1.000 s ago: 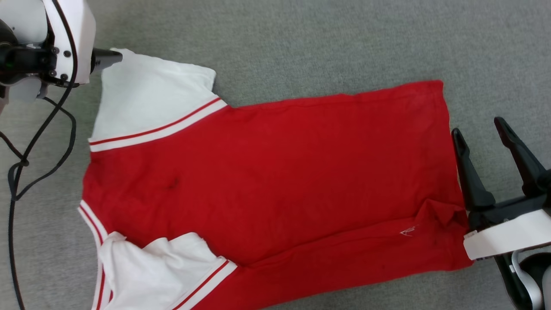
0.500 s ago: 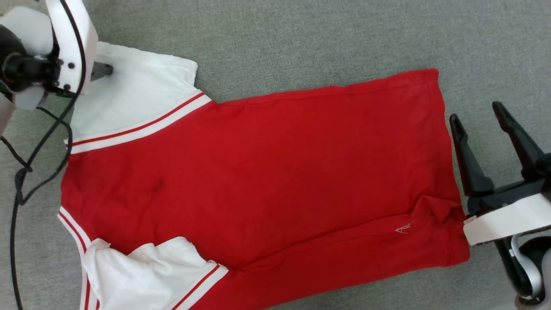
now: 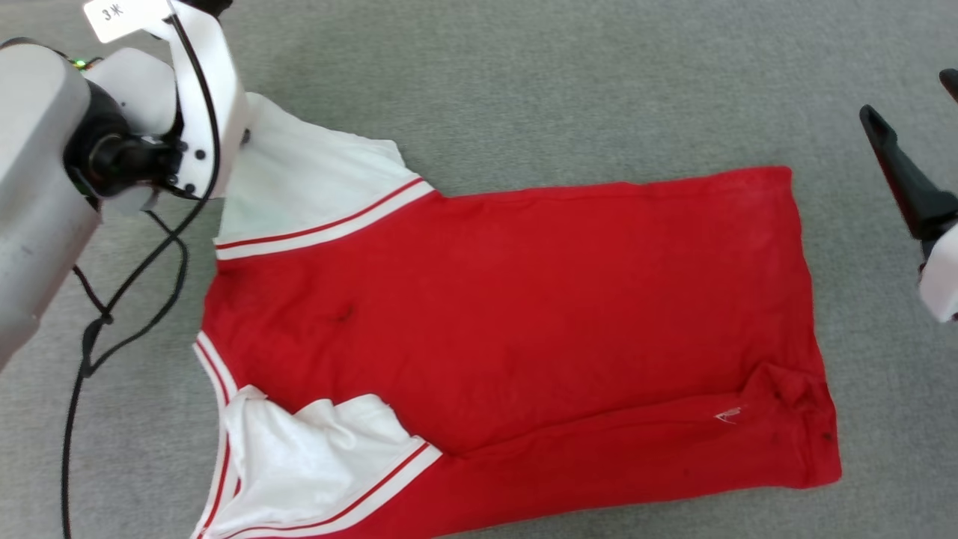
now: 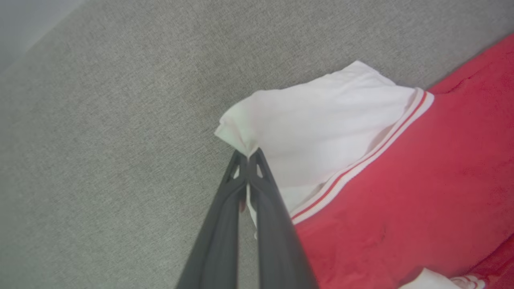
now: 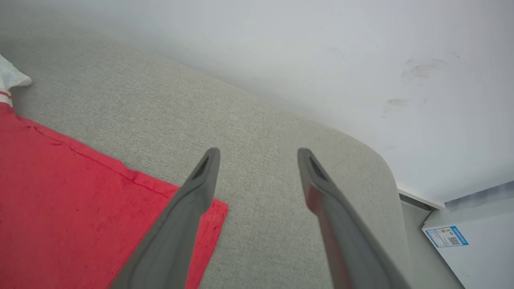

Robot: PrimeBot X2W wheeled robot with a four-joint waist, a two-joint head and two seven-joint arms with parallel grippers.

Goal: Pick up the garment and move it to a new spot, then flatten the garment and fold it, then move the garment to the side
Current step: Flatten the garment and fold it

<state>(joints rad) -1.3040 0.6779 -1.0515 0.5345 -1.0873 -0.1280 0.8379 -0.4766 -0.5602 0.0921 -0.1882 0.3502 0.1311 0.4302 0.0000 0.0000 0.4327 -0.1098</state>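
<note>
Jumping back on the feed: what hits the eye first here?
The red T-shirt lies spread across the grey fabric surface, filling most of the head view. The left gripper has its fingers shut on the corner of the far white sleeve, pinching it into a peak. The right gripper hangs open over the surface just past the shirt's hem corner.

Left forearm (image 3: 30, 195): pale grey rounded casing. Wrist bracket (image 3: 209, 97): white plate with small dark screws (image 3: 199, 154). Black cable (image 3: 142, 269): thin, looping. White label (image 3: 123, 11): handwritten mark. Left gripper (image 4: 249, 154): long dark-grey fingers (image 4: 273, 224), triangular cut-outs near tips. Right gripper (image 5: 259, 154): tapering fingers, slotted tips, white wrist collar (image 3: 941, 281).
</note>
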